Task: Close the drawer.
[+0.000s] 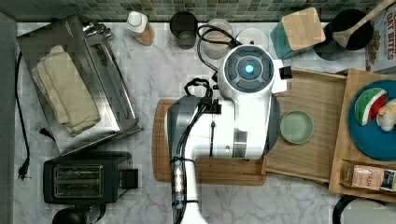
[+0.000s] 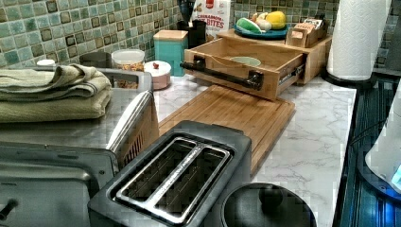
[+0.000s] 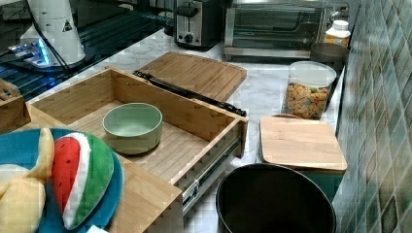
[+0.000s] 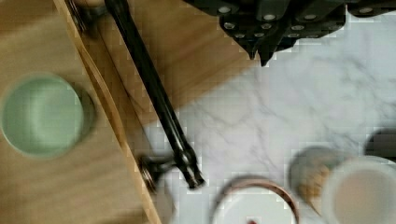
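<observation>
- Arm [image 1: 233, 116] — glossy white shells with grey joint sections
- Round cap, grey, with a glowing blue centre light
- Black cables — bundled along the link
- Gripper [image 4: 261, 51]: black, small silver screws

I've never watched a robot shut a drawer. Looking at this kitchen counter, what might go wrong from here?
Three things, probably:
1. The drawer is pulled far out with a loose green bowl inside; a hard shove might send the bowl sliding into a wall.
2. The black handle bar is thin and round, so the gripper, now above the counter beside it, may slip off instead of pushing squarely.
3. The cutting board lies right before the drawer front; a low approach could bump it.
</observation>
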